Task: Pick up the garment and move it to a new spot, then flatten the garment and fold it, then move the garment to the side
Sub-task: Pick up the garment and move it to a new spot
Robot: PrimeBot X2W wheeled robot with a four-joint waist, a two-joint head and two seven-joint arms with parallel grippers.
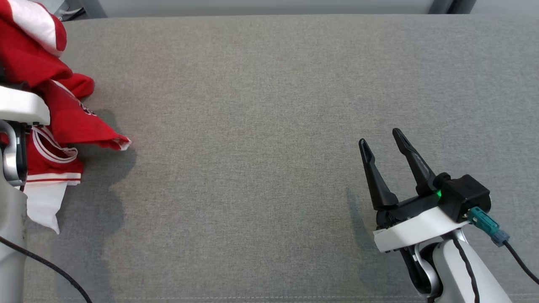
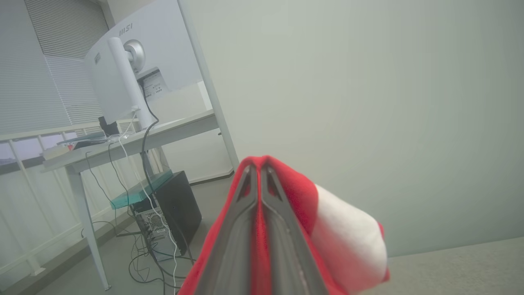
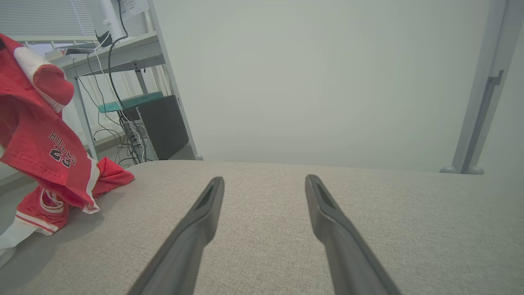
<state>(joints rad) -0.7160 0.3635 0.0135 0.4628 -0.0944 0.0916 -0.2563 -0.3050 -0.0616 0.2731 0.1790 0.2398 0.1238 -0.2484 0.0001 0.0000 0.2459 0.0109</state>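
The garment (image 1: 63, 113) is a red and white jersey with dark lettering, bunched at the far left of the grey cushion. Part of it hangs lifted above the surface (image 3: 45, 155) while its lower folds rest on the fabric. My left gripper (image 2: 258, 170) is shut on a red fold of the garment (image 2: 348, 241), which drapes over both fingers. In the head view the pale left forearm (image 1: 12, 168) stands at the left edge. My right gripper (image 1: 383, 143) hovers open over the bare cushion at the lower right, far from the cloth, with nothing between its fingers (image 3: 204, 205).
The grey cushion surface (image 1: 269, 105) stretches wide between the two arms. Beyond its far edge are a pale wall, a desk (image 2: 123, 143) with a monitor (image 2: 135, 61), a computer tower (image 3: 159, 127) with cables on the floor, and a metal post (image 3: 483, 90).
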